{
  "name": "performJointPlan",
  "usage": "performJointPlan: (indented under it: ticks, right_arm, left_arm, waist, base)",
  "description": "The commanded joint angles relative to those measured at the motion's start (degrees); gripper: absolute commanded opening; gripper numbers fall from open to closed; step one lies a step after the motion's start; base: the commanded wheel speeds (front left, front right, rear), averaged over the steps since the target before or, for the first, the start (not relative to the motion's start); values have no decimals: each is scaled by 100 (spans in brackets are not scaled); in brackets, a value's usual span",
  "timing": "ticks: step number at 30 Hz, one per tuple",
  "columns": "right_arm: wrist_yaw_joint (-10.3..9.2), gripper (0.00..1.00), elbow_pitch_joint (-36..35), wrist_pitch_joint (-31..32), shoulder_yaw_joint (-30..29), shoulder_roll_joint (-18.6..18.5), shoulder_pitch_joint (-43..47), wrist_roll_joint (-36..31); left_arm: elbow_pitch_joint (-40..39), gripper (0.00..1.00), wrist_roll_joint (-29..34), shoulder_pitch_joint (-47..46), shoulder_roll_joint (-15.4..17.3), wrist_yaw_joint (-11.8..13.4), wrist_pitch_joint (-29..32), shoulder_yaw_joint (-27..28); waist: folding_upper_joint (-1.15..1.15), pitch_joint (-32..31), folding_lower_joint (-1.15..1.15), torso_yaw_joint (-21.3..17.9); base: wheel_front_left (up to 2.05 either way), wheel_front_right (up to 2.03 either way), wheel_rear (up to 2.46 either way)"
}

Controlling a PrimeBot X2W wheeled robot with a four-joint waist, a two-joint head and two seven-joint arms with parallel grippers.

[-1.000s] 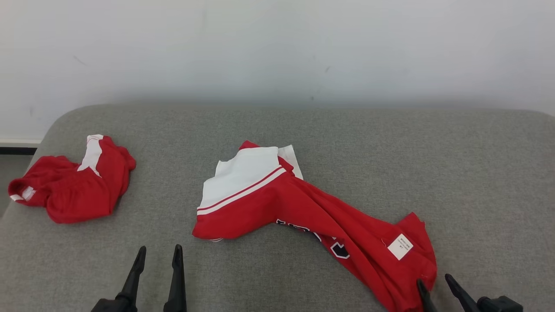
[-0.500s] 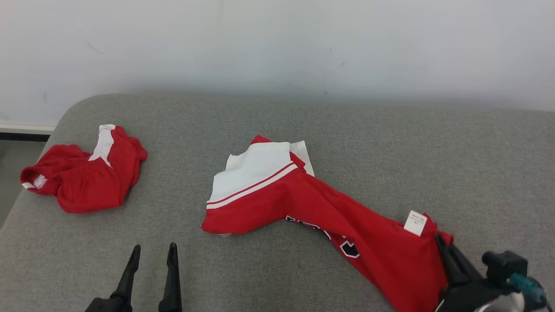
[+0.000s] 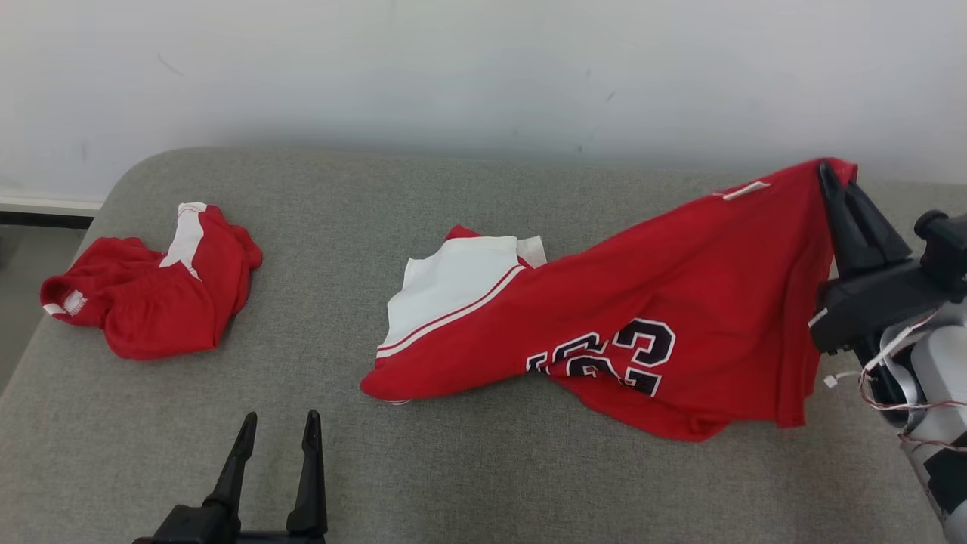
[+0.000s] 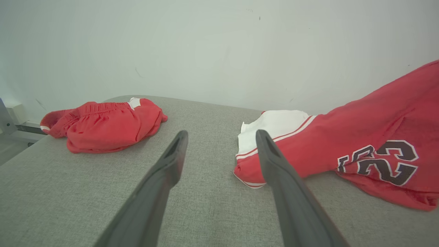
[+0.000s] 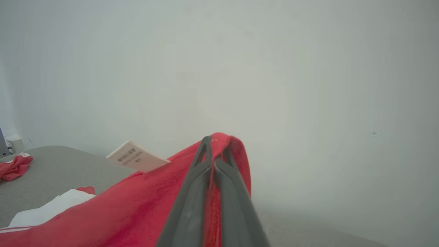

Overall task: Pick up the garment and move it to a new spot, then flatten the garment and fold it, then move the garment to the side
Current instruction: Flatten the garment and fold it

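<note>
The garment (image 3: 619,325) is a red jersey with a white panel and dark numbers. Its left end lies on the grey cushion (image 3: 483,483); its right end hangs raised off it. My right gripper (image 3: 835,177) is shut on the raised red edge, high at the right. In the right wrist view the two fingers pinch the red cloth (image 5: 137,206) at their tips (image 5: 216,142), with a white label (image 5: 137,160) sticking up beside them. My left gripper (image 3: 278,427) stands open low at the front left, short of the garment's near corner (image 4: 250,171), with nothing between its fingers.
A second red and white garment (image 3: 151,295) lies crumpled at the cushion's left end, also visible in the left wrist view (image 4: 103,125). A pale wall (image 3: 483,75) rises directly behind the cushion. The cushion's left edge drops to the floor (image 3: 15,302).
My right gripper shut on the garment's near right end and lifted it up and back, unfurling the red cloth so the numbers show. The head view shifted slightly. The left gripper stayed put.
</note>
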Motion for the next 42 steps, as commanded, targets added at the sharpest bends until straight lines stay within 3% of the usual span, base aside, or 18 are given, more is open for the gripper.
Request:
performJointPlan:
  ticks: [1, 8, 12, 24, 35, 36, 37, 38, 42]
  right_arm:
    - [-13, 0, -40, -14, 80, -46, -134, -6]
    - [-13, 0, -316, -13, 477, 80, 44, 110]
    - [-13, 0, -763, -14, 697, 113, 696, 195]
    - [-13, 0, -2293, -13, 232, 317, 3406, -114]
    - [-13, 0, -2111, -13, 137, 761, 4494, -230]
    - [-13, 7, -2070, -14, 88, 821, 4495, -230]
    - [-13, 80, -2017, -14, 27, 862, 4507, -221]
    - [-13, 100, -2002, -14, -57, 894, 4515, -218]
    - [-13, 100, -2190, -14, -376, 958, 4552, -308]
  left_arm:
    - [14, 100, -14, -50, -7, 19, -19, 15]
    - [17, 100, -59, 56, -7, 78, -19, -1]
    - [11, 100, -80, 120, -7, 92, -19, -24]
    - [-11, 100, -100, 200, -5, 88, -19, -1]
    - [52, 100, -134, 142, -7, 65, -19, -44]
    - [55, 100, -138, 151, -7, 69, -19, -42]
    - [60, 100, -138, 160, -6, 70, -19, -37]
    - [66, 100, -131, 175, -6, 69, -19, -23]
    - [65, 100, -85, 231, -7, 60, -19, 30]
  waist:
    - [-1, -11, -1, -4]
    - [-1, -120, -1, -113]
    - [-1, -199, -1, -213]
    - [-1, -202, -1, -637]
    - [-1, -177, -1, -698]
    - [-1, -189, -1, -698]
    - [-1, -208, -1, -695]
    - [-1, -224, -1, -694]
    - [-1, -288, -1, -695]
  base:
    - [0, 0, 0]
    - [0, 0, 0]
    - [0, 0, 0]
    - [0, 0, 0]
    - [0, 0, 0]
    - [0, 0, 0]
    - [0, 0, 0]
    - [0, 0, 0]
    - [0, 0, 0]
